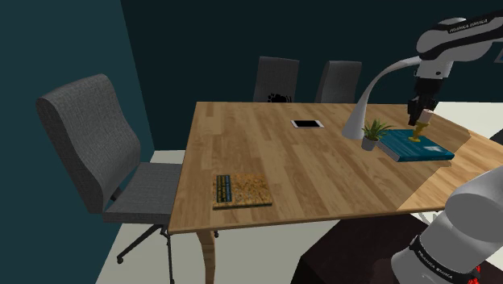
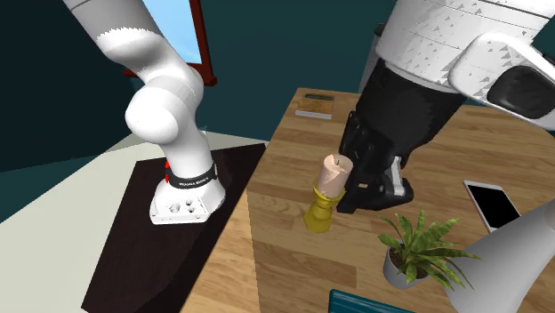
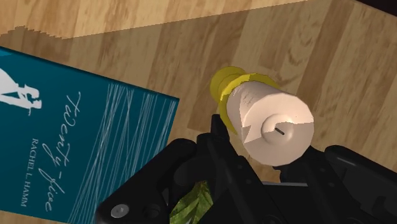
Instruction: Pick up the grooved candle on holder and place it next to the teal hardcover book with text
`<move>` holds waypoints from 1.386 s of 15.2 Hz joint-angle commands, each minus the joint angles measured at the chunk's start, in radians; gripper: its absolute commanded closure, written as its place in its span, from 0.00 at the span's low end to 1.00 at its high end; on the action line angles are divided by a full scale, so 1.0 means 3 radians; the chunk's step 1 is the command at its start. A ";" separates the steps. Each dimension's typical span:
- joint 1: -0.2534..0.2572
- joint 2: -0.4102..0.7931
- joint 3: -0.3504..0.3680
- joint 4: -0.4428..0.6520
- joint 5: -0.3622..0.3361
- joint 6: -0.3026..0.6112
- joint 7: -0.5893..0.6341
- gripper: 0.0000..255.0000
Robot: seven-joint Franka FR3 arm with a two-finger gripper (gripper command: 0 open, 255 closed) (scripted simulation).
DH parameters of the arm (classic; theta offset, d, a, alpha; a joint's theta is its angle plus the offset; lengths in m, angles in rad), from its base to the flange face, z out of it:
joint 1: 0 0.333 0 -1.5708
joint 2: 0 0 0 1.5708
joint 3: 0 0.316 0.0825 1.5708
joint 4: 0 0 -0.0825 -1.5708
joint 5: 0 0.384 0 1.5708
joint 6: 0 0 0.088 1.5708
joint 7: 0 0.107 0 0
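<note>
A wooden table (image 1: pixel 266 153) spans the room, with a grey office chair (image 1: pixel 89 145) at its end on the shoulder view's left. The white arm (image 1: pixel 451 36) reaches down over the far corner, where a teal hardcover book (image 3: pixel 76 146) titled in white script lies flat. A mottled book (image 1: pixel 240 190) lies near the front edge. A small potted plant (image 1: pixel 372 135) stands just beside the teal book. The black gripper (image 2: pixel 360 182) pinches the pale grooved candle (image 3: pixel 270 121) on its yellow holder (image 2: pixel 320 212), upright just beside the teal book's corner; whether the holder touches the wood, I cannot tell.
</note>
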 commanded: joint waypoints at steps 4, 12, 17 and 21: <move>-0.0005 0.0052 -0.0044 -0.0180 -0.0002 0.0231 -0.0008 1.00; -0.0003 0.0191 -0.0120 -0.0433 0.0020 0.0611 -0.0035 1.00; 0.0005 0.0310 -0.0171 -0.0569 0.0054 0.0855 -0.0066 1.00; 0.0014 0.0425 -0.0211 -0.0666 0.0095 0.1053 -0.0102 1.00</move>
